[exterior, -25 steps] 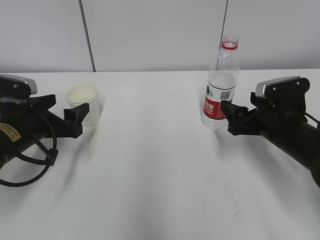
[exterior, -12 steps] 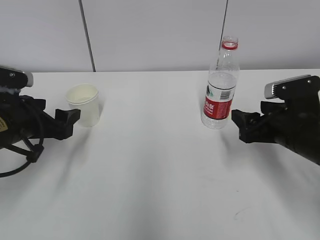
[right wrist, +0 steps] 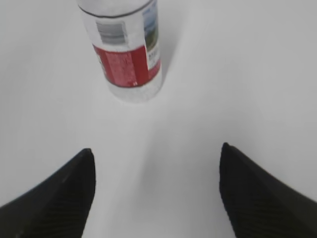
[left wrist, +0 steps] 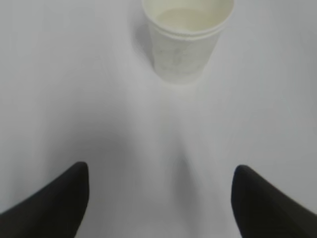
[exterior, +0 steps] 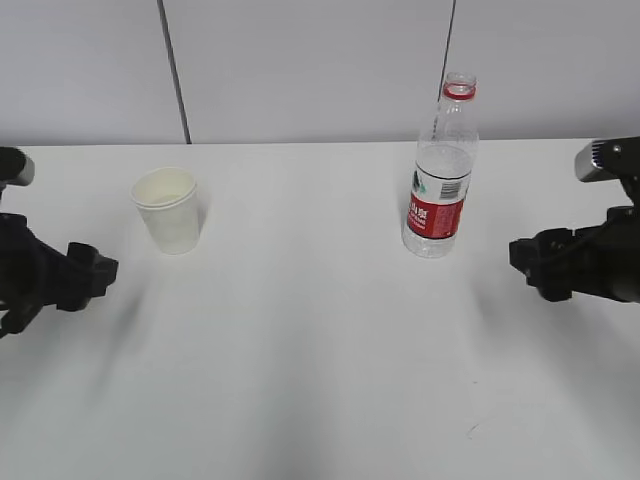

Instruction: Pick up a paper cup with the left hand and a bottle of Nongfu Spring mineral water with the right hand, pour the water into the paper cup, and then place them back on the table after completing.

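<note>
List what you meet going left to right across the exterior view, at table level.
left hand → paper cup → bottle → right hand, all over the white table.

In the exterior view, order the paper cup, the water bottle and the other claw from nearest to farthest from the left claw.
1. Paper cup, just right of the left claw.
2. Water bottle, right of centre.
3. Right claw, far right.
</note>
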